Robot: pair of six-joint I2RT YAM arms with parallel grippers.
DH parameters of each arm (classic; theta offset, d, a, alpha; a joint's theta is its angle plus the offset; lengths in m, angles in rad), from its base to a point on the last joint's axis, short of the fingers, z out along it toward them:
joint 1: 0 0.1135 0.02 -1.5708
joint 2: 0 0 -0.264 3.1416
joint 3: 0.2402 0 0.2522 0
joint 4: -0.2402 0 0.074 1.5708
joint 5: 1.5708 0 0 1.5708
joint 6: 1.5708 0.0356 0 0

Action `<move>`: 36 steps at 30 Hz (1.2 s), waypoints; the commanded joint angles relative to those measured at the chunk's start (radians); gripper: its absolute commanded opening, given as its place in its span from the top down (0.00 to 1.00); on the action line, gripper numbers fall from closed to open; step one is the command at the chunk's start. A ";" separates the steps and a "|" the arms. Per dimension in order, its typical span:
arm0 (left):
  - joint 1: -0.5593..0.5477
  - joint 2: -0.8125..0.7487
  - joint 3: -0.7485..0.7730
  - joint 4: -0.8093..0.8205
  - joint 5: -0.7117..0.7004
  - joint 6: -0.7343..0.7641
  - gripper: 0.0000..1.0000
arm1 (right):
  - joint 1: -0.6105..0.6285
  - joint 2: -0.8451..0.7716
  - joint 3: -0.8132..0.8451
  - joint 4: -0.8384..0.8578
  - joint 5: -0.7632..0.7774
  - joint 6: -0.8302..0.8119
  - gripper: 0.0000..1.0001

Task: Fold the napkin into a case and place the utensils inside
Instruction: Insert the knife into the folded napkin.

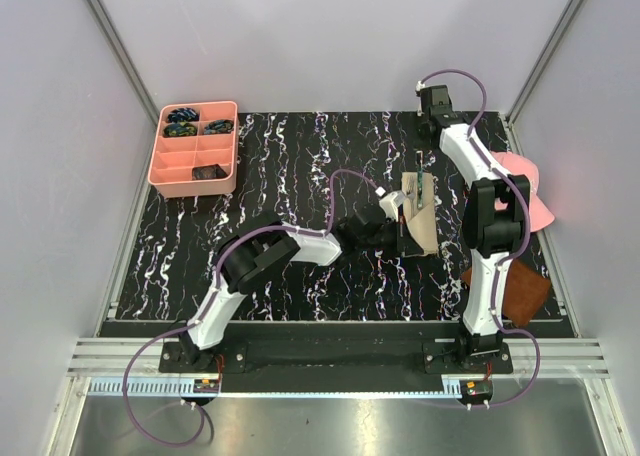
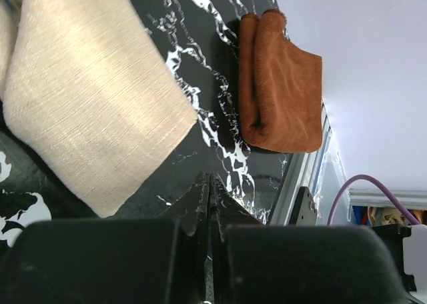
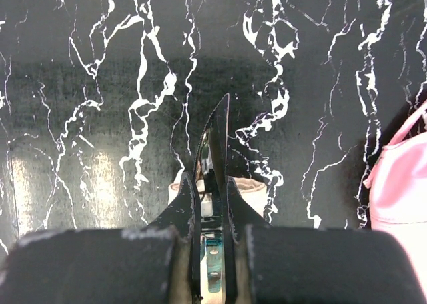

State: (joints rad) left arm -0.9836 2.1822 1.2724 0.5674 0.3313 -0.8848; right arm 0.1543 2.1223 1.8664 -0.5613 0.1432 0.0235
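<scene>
Right gripper is clamped on a slim metal utensil seen edge-on. Fork or knife cannot be told, and its lower length is hidden between the fingers. Beneath them only a scrap of the napkin shows; the left wrist view shows it as a folded tan rectangle on the marbled table. Left gripper is just off the napkin's edge, jaws pressed together, nothing visible between them. A pink cap is cut off at the frame edge, and a brown cloth lies near the table's rim.

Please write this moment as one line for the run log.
left pincer: shut, empty, near napkin | right pincer: shut on utensil, over napkin | napkin: folded
</scene>
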 commanded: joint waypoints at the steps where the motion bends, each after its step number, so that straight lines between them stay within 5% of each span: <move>1: -0.001 0.022 -0.010 0.109 0.034 -0.078 1.00 | -0.012 0.019 0.065 -0.061 -0.034 -0.005 1.00; 36: 0.005 0.111 0.025 0.045 0.041 -0.184 1.00 | -0.062 0.222 0.392 -0.477 -0.091 0.108 1.00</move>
State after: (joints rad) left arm -0.9833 2.2753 1.2667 0.5835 0.3569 -1.0668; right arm 0.1017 2.3466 2.2177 -0.9840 0.0326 0.1104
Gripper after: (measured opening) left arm 0.002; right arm 0.079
